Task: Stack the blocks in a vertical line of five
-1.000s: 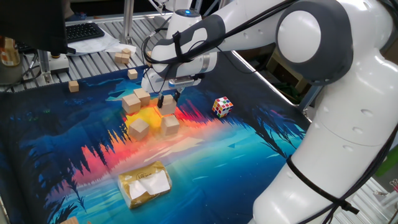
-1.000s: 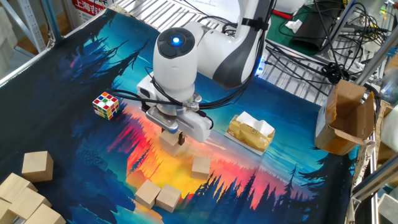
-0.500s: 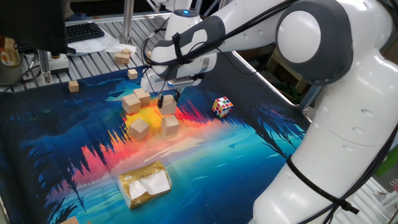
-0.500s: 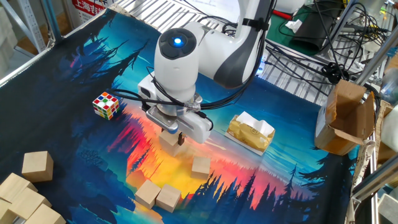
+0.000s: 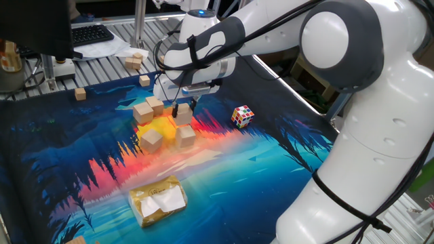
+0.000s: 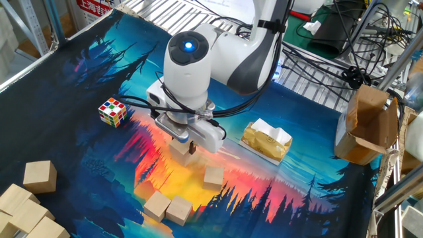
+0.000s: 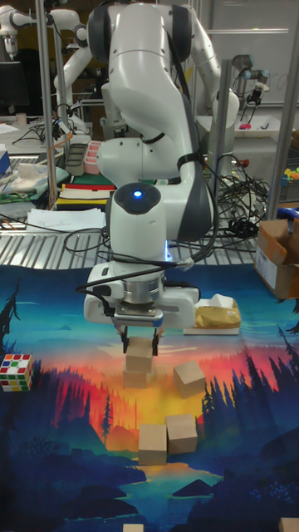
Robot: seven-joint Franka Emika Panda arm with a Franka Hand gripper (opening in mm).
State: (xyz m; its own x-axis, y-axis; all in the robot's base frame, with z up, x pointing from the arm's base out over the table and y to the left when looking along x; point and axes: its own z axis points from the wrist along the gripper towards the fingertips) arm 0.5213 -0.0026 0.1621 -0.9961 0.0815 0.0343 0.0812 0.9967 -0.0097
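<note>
The gripper [image 7: 139, 335] holds its fingers clamped on one block [image 7: 140, 344], set upon a second block [image 7: 136, 362] directly beneath. A third block [image 7: 189, 379] lies beside the fingers; two touching blocks [image 7: 166, 436] lie further out. Judged progress: two of five tiers stacked, three remaining.

I see my hand [image 7: 139, 332] hemmed by a loose block [image 7: 188, 379] beside it and a block pair [image 7: 166, 439] nearer; the mat [image 7: 66, 432] toward the puzzle cube [image 7: 17, 371] lies open.
</note>
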